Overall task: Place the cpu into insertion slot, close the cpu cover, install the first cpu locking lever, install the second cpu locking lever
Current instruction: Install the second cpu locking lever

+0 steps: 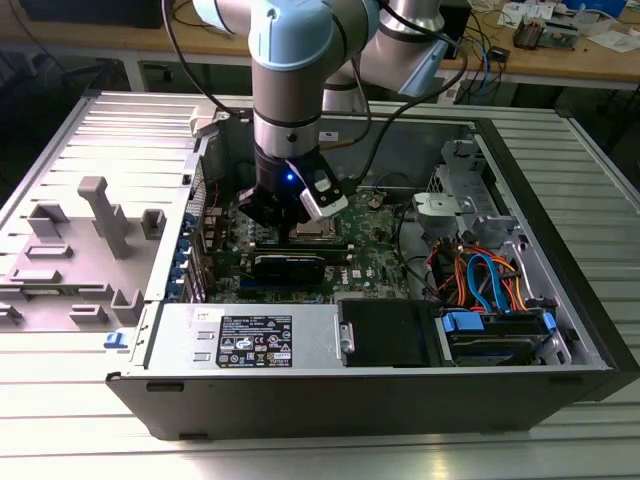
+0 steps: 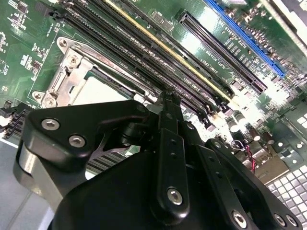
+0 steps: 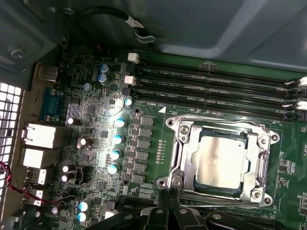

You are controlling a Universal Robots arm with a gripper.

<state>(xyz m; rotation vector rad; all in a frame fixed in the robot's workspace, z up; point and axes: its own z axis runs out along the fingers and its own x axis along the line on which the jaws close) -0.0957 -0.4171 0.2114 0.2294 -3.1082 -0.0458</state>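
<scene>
The cpu (image 3: 221, 160) lies flat in the insertion slot (image 3: 261, 194), its silver-grey top showing through the cut-out of the cpu cover (image 3: 183, 152), which is down over it. A thin metal lever (image 3: 216, 198) runs along the socket edge nearest my fingertips. My gripper (image 3: 169, 207) hangs just beside that edge, its black fingers drawn together and shut with nothing seen between them. In the second wrist view the gripper (image 2: 166, 99) tapers to a point beside the socket's edge. In the exterior view the gripper (image 1: 290, 228) is low inside the case, by the socket (image 1: 318, 229).
Long black memory slots (image 3: 216, 84) run beside the socket, with a blue slot (image 2: 242, 36) further off. Capacitors (image 3: 117, 139) and rear ports (image 3: 41, 136) stand on the board. The case holds a power supply (image 1: 250, 340) and drive cables (image 1: 485, 280). A grey fixture (image 1: 100, 215) lies at the exterior view's left.
</scene>
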